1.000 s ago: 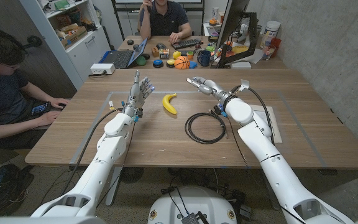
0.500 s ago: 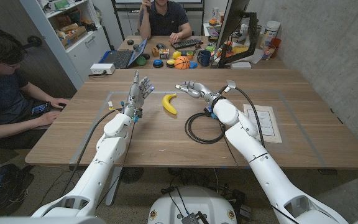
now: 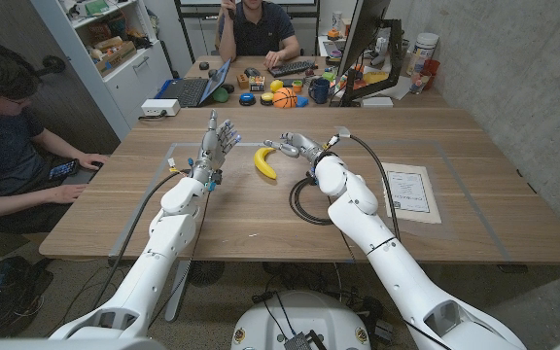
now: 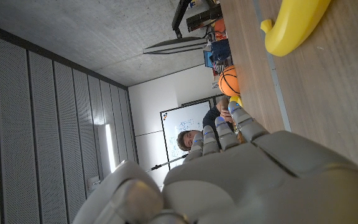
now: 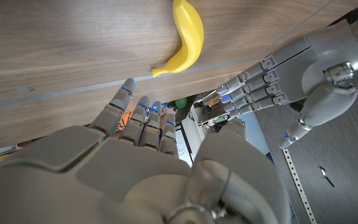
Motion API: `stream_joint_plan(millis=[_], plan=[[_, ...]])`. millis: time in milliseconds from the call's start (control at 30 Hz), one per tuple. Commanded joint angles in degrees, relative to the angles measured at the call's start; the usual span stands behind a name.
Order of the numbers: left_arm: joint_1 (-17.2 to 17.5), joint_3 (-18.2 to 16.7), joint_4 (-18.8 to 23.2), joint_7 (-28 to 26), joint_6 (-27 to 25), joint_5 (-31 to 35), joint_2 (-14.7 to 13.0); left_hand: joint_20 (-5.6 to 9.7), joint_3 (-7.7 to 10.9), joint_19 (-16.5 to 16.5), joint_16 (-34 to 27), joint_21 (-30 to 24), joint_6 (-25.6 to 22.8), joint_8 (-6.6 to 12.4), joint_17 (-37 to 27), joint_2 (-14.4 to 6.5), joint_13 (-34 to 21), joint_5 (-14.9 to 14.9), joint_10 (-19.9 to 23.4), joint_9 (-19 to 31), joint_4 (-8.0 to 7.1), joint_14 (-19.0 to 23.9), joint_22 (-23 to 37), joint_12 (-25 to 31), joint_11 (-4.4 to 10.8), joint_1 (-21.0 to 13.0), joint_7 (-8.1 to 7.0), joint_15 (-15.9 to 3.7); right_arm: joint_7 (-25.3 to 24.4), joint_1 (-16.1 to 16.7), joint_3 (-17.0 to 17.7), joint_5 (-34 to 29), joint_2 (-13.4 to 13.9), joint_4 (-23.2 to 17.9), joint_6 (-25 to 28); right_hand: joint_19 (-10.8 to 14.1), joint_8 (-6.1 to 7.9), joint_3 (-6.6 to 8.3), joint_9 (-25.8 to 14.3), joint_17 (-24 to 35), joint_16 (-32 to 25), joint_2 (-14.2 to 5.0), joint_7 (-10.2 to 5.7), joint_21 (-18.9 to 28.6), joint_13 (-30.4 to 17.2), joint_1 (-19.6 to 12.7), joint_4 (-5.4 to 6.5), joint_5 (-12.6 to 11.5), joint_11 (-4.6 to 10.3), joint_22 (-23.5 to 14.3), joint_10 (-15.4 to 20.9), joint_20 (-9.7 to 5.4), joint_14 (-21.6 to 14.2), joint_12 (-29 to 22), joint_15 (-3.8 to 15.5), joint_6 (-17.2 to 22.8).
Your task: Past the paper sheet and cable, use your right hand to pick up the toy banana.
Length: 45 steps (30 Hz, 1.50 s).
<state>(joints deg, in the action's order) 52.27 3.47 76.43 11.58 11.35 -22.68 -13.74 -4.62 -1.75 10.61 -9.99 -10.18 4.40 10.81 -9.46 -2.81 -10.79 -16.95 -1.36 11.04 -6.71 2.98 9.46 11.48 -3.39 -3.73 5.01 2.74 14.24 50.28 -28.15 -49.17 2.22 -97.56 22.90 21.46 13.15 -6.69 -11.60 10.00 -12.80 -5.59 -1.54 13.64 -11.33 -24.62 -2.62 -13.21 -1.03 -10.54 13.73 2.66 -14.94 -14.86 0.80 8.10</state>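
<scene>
The yellow toy banana (image 3: pixel 264 161) lies on the wooden table (image 3: pixel 474 219), between my two hands; it also shows in the left wrist view (image 4: pixel 294 22) and the right wrist view (image 5: pixel 185 37). My right hand (image 3: pixel 295 144) hovers just right of the banana's far end, fingers spread and reaching toward it, holding nothing. A black coiled cable (image 3: pixel 321 199) lies under my right forearm, and the paper sheet (image 3: pixel 412 192) sits further right. Left of the banana, my left hand (image 3: pixel 217 146) stands upright with fingers apart and empty; it shows in the right wrist view (image 5: pixel 303 68) too.
A basketball (image 3: pixel 285 97), a mug, a laptop (image 3: pixel 191 90) and small toys crowd the far table. One person sits behind that table, another at the left edge with a phone (image 3: pixel 63 169). A monitor stands at the far right.
My right hand has swept leftward over the cable to the banana's far end. The paper sheet, earlier partly under the forearm, now lies uncovered. My left hand has stayed put.
</scene>
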Motion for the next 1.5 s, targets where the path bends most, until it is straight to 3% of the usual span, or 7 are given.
stream_joint_plan(millis=[33, 233, 433, 867, 1500], plan=[[-0.2, -0.1, -0.2, 0.6, 0.1, -0.3, -0.1, -0.03, -0.27, 0.7, -0.4, -0.2, -0.2, 0.39, -0.2, 0.0, -0.1, -0.1, 0.2, 0.1, 0.08, 0.3, 0.1, 0.5, -0.08, -0.6, 0.27, 0.29, 0.1, -2.9, -4.9, -8.3, -4.9, 5.6, 6.3, 0.6, 0.27, -0.22, -0.3, 0.3, -0.3, 0.19, -0.11, 0.2, -0.3, -0.4, -0.18, 0.1, -0.28, -0.3, 0.4, 0.2, -0.6, -0.2, -0.11, 0.5], [-0.4, -0.1, -0.8, 0.8, 0.2, -0.4, 0.0, -0.04, -0.28, 0.7, -0.4, -0.2, -0.2, 0.38, -0.2, -0.1, -0.1, -0.1, 0.2, 0.1, 0.1, 0.3, 0.1, 0.4, -0.1, -0.7, 0.27, 0.3, -1.4, -4.3, -7.0, -12.4, -6.7, 9.3, 7.8, 0.9, 0.56, -0.18, -0.4, 0.3, -0.3, 0.2, -0.34, 0.3, -0.3, -0.6, -0.28, 0.3, -0.33, -0.3, 0.6, 0.26, -1.0, -0.2, -0.08, 1.5], [-0.6, -0.2, -1.3, 1.4, 0.6, -0.8, 0.0, -0.04, -0.29, 0.7, -0.4, -0.2, -0.2, 0.39, -0.2, -0.1, -0.1, -0.1, 0.2, 0.1, 0.12, 0.3, 0.1, 0.4, -0.09, -0.7, 0.24, 0.3, -2.2, -6.1, -7.8, -15.4, -9.3, 13.1, 9.9, 2.9, 1.28, 0.18, -0.6, 0.3, -0.5, 0.06, -0.35, 0.8, -0.3, -1.8, -0.82, 0.5, -0.56, -0.4, 2.6, 0.38, -3.5, -0.7, -0.34, 4.2], [-0.6, -0.4, -1.4, 1.4, 0.7, -0.8, -0.1, -0.04, -0.31, 0.7, -0.4, -0.2, -0.2, 0.38, -0.2, -0.2, -0.1, -0.1, 0.3, 0.1, 0.16, 0.4, 0.1, 0.4, 0.0, -0.8, 0.18, 0.28, -2.7, -9.9, -9.6, -21.7, -13.1, 22.0, 13.8, 3.7, 1.43, 0.43, -0.7, 0.3, -0.4, 0.0, -0.41, 1.1, -0.3, -2.6, -1.23, 0.6, -0.03, -0.5, 3.3, 0.97, -4.4, -0.7, -0.15, 5.2], [-0.5, -0.6, -0.9, 1.6, 0.6, -1.1, -0.1, 0.01, -0.35, 0.7, -0.4, -0.2, -0.2, 0.37, -0.2, -0.3, 0.0, 0.0, 0.3, 0.1, 0.21, 0.3, 0.1, 0.4, -0.02, -0.9, 0.2, 0.25, -2.5, -14.5, -11.1, -27.2, -16.4, 35.0, 15.4, 4.3, 1.77, 0.6, -0.9, 0.3, 0.0, 0.05, -1.08, 1.1, -0.3, -3.4, -1.59, 0.8, -0.21, -0.6, 3.8, 1.54, -4.9, -0.6, -0.17, 6.7]])
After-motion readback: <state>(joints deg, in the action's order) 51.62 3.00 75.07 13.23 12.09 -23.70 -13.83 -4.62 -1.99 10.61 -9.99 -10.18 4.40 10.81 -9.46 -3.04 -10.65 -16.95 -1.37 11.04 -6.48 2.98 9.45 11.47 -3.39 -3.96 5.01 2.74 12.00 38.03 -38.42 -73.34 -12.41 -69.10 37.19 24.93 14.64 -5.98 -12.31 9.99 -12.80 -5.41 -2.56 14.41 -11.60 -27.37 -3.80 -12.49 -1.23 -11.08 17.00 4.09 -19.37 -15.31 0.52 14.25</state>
